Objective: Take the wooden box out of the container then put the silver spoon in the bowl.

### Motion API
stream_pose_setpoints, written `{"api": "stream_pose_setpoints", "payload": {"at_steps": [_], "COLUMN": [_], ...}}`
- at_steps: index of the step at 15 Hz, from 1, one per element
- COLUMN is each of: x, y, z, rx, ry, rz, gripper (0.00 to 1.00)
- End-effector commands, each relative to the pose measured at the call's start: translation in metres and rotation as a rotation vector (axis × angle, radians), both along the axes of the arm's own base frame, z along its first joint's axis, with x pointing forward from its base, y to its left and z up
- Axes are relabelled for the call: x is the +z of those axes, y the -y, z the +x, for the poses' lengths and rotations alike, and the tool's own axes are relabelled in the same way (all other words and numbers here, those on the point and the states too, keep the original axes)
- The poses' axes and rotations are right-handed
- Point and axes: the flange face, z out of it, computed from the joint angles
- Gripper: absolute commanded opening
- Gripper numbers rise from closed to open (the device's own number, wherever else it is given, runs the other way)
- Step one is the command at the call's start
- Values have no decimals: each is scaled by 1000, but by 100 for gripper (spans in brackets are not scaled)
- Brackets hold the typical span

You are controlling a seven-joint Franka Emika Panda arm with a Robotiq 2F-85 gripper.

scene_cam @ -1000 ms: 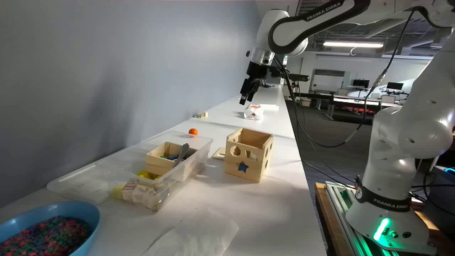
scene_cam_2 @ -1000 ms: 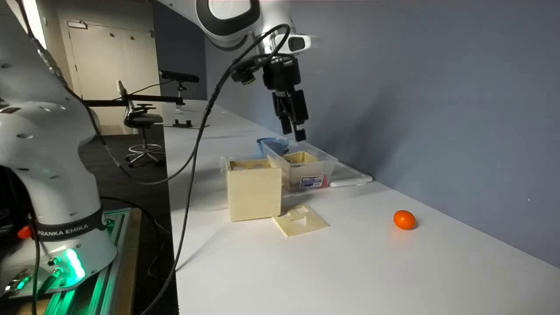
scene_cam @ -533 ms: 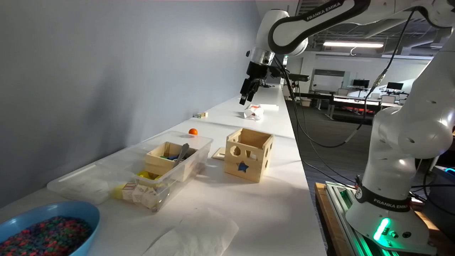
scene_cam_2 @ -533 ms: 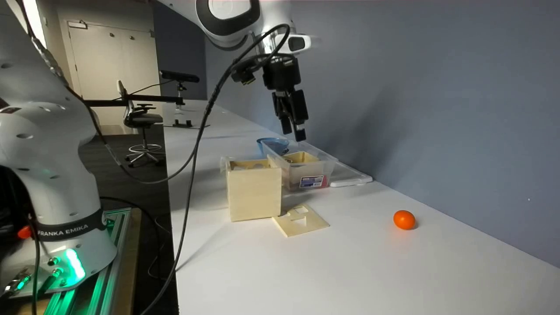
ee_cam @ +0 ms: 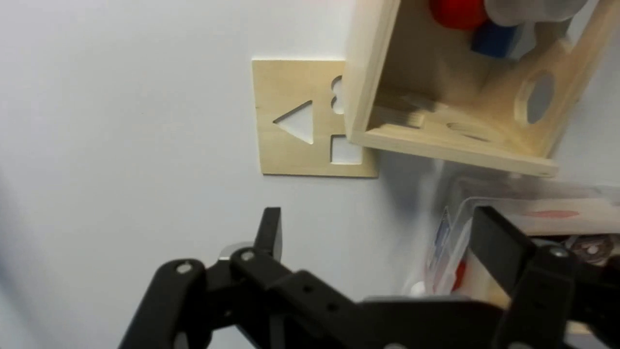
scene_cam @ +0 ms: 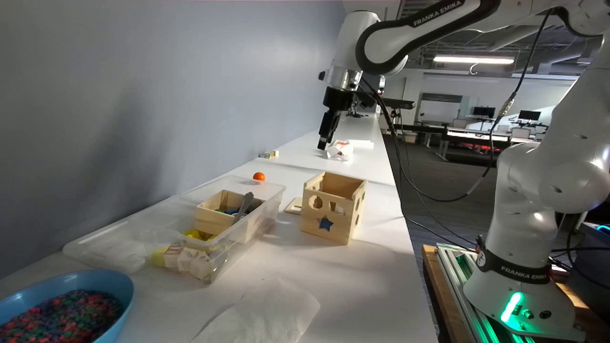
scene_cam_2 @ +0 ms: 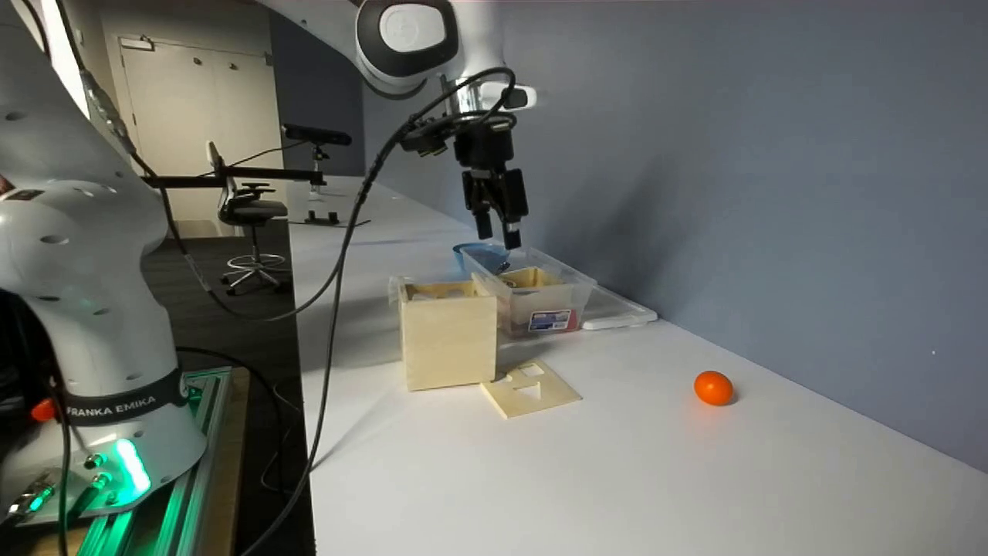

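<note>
Since the earlier frame the gripper (ee_cam: 378,223) has dropped a bit and turned; box (scene_cam: 211,220), container (scene_cam: 269,209) and cube (scene_cam: 338,224) look unmoved. Fingers (ee_cam: 499,247) stand wide apart, nothing between them. Box is in the container — below the gripper and off to one side; wrist view shows the container's end past one finger. Step reads as reaching for the box, lift not begun. Best done by crossing over the container first, high past the cube, then straight down, one box wall between the fingers, not the container's. Gripper should keep clear of the spoon (scene_cam: 243,207) leaning at the box's edge — a bump could drop it. Box mouth faces up; walls look roughly parallel to the container's, but which side is longer isn't clear. Spoon's long axis slants, one end up above the rim.
</note>
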Motion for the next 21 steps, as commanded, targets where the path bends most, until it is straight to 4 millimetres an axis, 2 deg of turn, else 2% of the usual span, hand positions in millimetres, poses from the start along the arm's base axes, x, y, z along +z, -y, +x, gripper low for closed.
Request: {"api": "stream_pose_setpoints", "payload": {"at_steps": [1,5,8,12,15,21], "x": [-2,-12,-15,-25,-27,-36], "y": [-46,-88,-97,-97,-103,-108], "z": [2,41,81,125,133,128], "rx": [93,58,-18,-47,-29,14], "ry": [-43,-49,60,160,157,154], "rz": [12,25,83,163,195,141], "gripper": [100,100,100,100,100,100]}}
